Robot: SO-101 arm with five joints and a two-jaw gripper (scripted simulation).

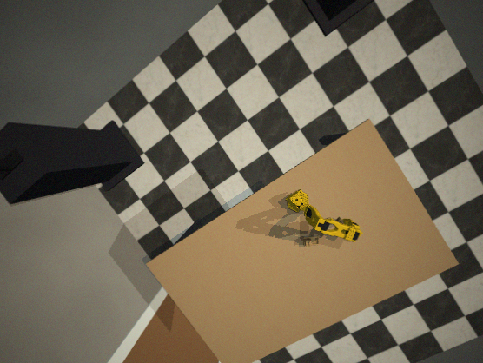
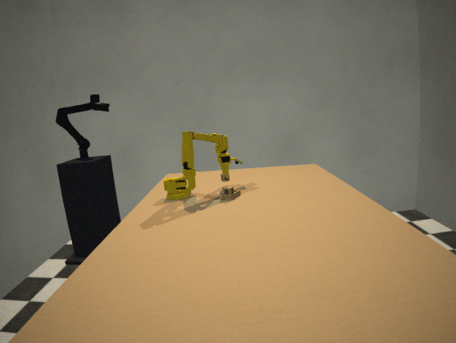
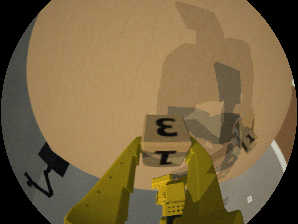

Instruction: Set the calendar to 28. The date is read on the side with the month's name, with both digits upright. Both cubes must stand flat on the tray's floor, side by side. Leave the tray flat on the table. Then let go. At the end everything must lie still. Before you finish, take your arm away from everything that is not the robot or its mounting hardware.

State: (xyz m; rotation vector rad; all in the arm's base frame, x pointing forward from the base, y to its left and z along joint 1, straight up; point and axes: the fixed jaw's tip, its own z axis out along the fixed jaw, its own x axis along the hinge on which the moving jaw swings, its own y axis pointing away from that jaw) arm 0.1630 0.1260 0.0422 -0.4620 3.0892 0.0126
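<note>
Gripper (image 3: 166, 163) clamped on digit cube (image 3: 165, 139), held aloft above table (image 2: 262, 254). Cube faces toward wrist camera show 3 and 1. Yellow fingers flank cube on both sides. Below and beside, tray (image 2: 230, 193) rests on table with second cube (image 2: 227, 191) apparently in it; digit there reads 1. Arm (image 2: 189, 152) bent over tray from base (image 2: 176, 189). Black pedestal (image 2: 88, 201) stands off table, well apart.

Bare test room: grey walls (image 2: 287, 61), checkered floor (image 1: 261, 87), lone table (image 2: 246, 267).
</note>
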